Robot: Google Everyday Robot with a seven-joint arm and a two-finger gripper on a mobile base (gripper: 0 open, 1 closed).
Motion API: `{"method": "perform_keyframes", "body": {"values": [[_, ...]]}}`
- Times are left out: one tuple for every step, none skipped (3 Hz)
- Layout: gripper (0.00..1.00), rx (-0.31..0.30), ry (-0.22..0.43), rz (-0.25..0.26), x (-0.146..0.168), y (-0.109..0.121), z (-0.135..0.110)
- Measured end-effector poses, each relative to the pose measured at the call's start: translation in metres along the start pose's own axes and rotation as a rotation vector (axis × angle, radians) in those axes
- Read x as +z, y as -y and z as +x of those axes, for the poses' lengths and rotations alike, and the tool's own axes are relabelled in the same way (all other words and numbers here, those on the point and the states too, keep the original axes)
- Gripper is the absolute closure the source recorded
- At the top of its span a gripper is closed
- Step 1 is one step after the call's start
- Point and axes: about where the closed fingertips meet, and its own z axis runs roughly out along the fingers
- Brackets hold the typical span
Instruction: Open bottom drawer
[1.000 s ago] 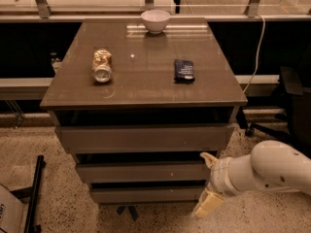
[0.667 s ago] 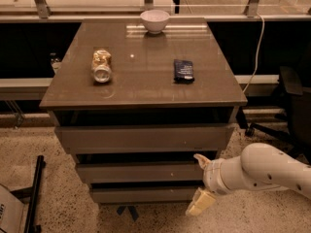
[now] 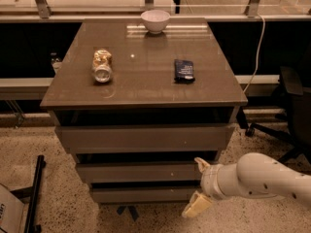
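Sliding in from the right, my gripper (image 3: 192, 188) has come leftward over the last second, and it now sits at the right end of the bottom drawer (image 3: 141, 194). A second ago it was already there, only slightly higher and farther right. Now its fingers are spread wide, one fingertip (image 3: 199, 163) up above the bottom drawer at the level of the middle drawer (image 3: 141, 172), the other (image 3: 190, 209) down below the bottom drawer's lower edge, close to the floor. I hold nothing. Whether either finger touches the drawer front I cannot tell from this view.

The bottom drawer itself has not moved. It is the lowest and narrowest of the three grey-brown fronts, it looks fully shut, and none of its tray shows. The top drawer (image 3: 141, 139), two fronts above the bottom drawer, is shut as well.

I judge that the approach is nearly done but the opening has not begun. The front is flat with no handle, so my next move needs a finger hooked on its edge before I pull. A slip there would leave it shut, or I might catch the middle drawer instead.

Far above the bottom drawer, on the cabinet top, the can (image 3: 102, 65), the white bowl (image 3: 155, 21) and the dark packet (image 3: 184, 71) lie as before.
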Motion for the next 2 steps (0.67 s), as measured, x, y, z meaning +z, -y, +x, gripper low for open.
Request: {"method": "perform_keyframes", "body": {"values": [[0.0, 0.018, 0.028, 0.039, 0.027, 0.002, 0.011], [0.0, 0.075, 0.063, 0.051, 0.055, 0.002, 0.029]]}}
